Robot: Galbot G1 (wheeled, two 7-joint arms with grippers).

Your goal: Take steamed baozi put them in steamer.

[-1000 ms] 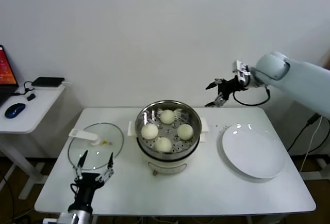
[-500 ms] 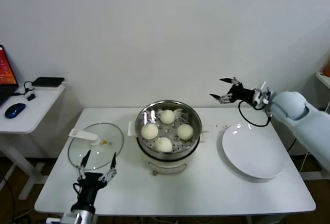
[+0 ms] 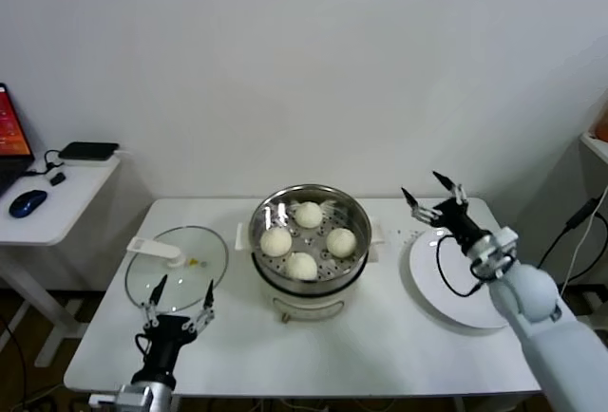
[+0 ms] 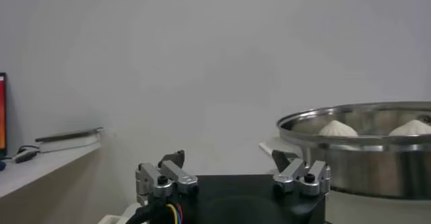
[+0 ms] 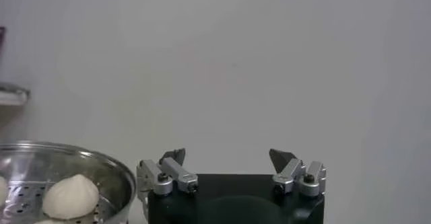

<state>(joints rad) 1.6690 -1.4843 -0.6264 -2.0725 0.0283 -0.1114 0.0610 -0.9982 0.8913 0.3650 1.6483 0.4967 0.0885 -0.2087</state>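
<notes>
The steamer (image 3: pixel 310 291), a shiny steel pot on a white base, stands mid-table. Several cream-white steamed baozi (image 3: pixel 301 266) lie on its perforated tray. My right gripper (image 3: pixel 425 186) is open and empty. It hovers over the far edge of the white plate, to the right of the pot. My left gripper (image 3: pixel 180 288) is open and empty, well above the table's front left, near the glass lid. The left wrist view shows the left gripper (image 4: pixel 227 157), the steamer (image 4: pixel 367 165) and baozi tops (image 4: pixel 337 128). The right wrist view shows the right gripper (image 5: pixel 227 154), the steamer (image 5: pixel 114 178) and a baozi (image 5: pixel 70 196).
A flat glass lid (image 3: pixel 176 270) with a white handle lies left of the pot. A large white plate (image 3: pixel 465 289) sits on the right. A side table (image 3: pixel 57 198) with a mouse stands beyond the left edge. The wall is close behind.
My right arm has swung from a raised pose behind the pot's right side to high over the plate. It stayed open. The left arm barely moved.
</notes>
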